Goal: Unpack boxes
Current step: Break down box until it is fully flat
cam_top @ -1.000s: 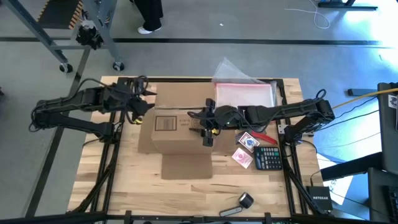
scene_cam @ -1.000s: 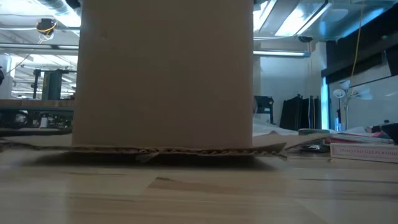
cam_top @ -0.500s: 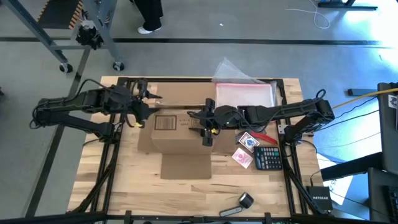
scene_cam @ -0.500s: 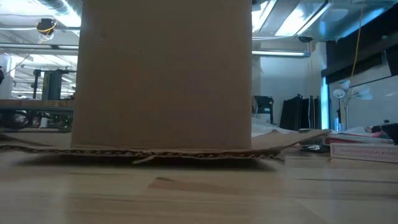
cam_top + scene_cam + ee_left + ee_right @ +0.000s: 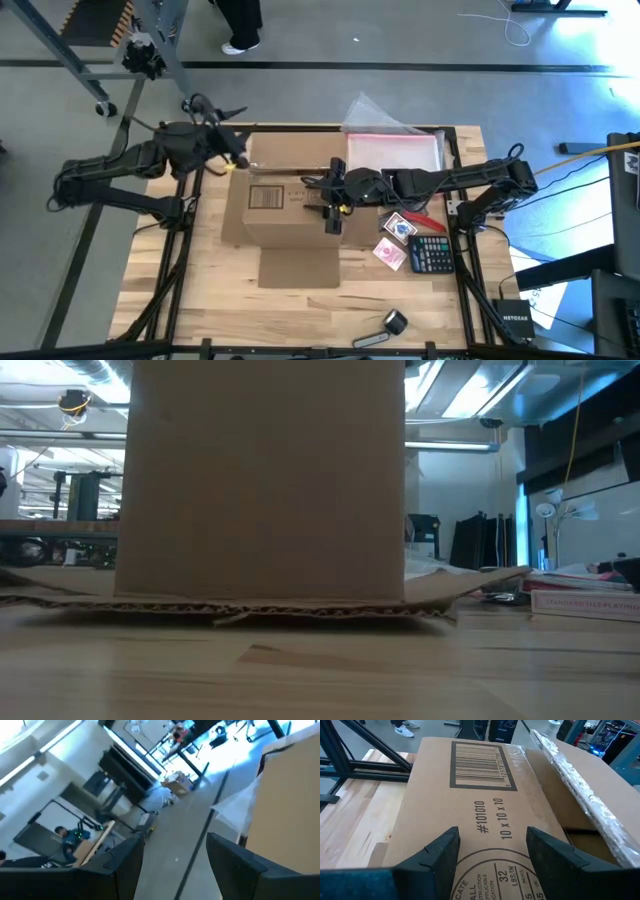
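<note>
Cardboard box (image 5: 285, 205): brown corrugated, centre of the high view on the wooden table (image 5: 200, 300), one flap lying flat toward the lower edge; barcode print on its top panel (the lettering shows in the right wrist view).

Left gripper (image 5: 235, 152): upper left of the high view, raised off the box's far-left corner, fingers spread apart, nothing between them.

Right gripper (image 5: 333, 205): centre of the high view, low over the box's top panel, fingers apart and holding nothing.

Clear plastic pouch (image 5: 392, 150): upper centre-right, just behind the box.

Calculator (image 5: 432, 254): right of the box, beside playing-card packs (image 5: 395, 240).
</note>
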Controlling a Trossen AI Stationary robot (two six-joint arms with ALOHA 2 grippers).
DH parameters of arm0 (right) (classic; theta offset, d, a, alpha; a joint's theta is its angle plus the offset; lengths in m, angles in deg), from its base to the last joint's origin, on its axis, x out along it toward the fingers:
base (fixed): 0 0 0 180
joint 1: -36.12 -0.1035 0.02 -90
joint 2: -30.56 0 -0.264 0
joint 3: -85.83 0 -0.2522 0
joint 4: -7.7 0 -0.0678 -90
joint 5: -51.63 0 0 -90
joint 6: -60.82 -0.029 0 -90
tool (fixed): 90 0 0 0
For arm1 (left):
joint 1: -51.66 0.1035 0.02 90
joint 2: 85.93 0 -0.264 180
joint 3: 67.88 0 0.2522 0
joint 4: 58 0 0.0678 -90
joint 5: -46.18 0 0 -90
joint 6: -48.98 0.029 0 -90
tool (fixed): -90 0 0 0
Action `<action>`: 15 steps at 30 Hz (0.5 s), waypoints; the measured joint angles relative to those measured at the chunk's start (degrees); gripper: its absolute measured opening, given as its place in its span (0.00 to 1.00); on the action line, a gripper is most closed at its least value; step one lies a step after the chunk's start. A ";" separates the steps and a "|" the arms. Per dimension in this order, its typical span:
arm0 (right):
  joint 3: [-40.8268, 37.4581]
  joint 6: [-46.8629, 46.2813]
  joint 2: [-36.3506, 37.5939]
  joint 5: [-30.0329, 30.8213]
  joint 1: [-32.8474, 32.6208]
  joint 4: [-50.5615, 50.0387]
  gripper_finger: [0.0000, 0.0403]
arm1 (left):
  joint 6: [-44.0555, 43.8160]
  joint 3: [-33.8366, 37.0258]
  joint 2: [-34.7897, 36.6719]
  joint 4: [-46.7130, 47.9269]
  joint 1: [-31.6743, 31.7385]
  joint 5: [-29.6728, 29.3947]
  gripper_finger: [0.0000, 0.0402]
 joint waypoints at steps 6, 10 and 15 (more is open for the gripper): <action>0.00 0.00 0.02 -0.37 0.00 -0.02 0.56 | -8.13 -4.34 0.32 16.21 -0.68 14.18 0.52; 0.00 0.02 0.01 -0.37 0.00 -0.02 0.56 | -15.33 -7.36 -0.12 26.30 -0.10 26.56 0.52; 0.00 0.15 0.00 -0.37 0.00 -0.02 0.56 | -15.49 -5.59 -1.39 29.10 -0.04 27.38 0.52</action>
